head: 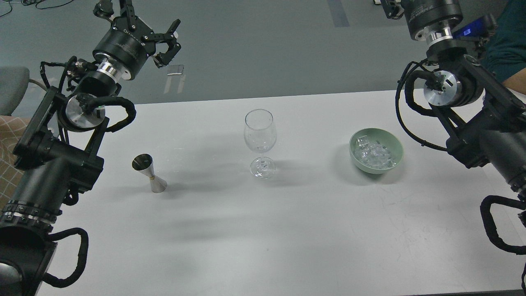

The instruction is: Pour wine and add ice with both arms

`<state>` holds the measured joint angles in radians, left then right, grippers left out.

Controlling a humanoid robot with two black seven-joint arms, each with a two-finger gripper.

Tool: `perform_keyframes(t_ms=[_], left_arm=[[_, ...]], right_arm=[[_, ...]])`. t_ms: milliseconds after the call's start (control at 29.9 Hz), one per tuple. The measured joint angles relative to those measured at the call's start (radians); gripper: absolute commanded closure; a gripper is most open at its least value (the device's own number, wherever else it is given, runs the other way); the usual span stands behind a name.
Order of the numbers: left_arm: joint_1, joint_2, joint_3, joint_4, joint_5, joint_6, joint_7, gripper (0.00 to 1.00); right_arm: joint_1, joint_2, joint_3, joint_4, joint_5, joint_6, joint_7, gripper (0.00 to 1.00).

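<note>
An empty-looking clear wine glass stands upright at the table's middle. Left of it stands a small steel jigger; its cup looks dark and I cannot make out any wine in it. To the right, a pale green bowl holds several clear ice cubes. My left gripper hangs open and empty above the table's far left edge, well behind the jigger. My right gripper is cut off by the top edge, far behind the bowl; its fingers cannot be told apart.
The white table ends at a far edge just behind the glass, with grey floor beyond. A person's teal sleeve shows at the top right and a grey chair at the far left.
</note>
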<state>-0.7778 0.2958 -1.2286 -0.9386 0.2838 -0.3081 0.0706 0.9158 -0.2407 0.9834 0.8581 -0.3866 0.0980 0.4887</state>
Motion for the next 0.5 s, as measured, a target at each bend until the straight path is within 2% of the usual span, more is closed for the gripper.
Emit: perform_keyframes(t_ms=[334, 501], left_arm=[[-0.006, 0.003, 0.002, 0.007, 0.002, -0.015, 0.013, 0.02], [-0.005, 0.002, -0.005, 0.007, 0.000, -0.015, -0.001, 0.02]], right_arm=[[0.000, 0.000, 0.000, 0.000, 0.000, 0.000, 0.000, 0.00], [0.005, 0.000, 0.000, -0.002, 0.000, -0.001, 0.000, 0.00]])
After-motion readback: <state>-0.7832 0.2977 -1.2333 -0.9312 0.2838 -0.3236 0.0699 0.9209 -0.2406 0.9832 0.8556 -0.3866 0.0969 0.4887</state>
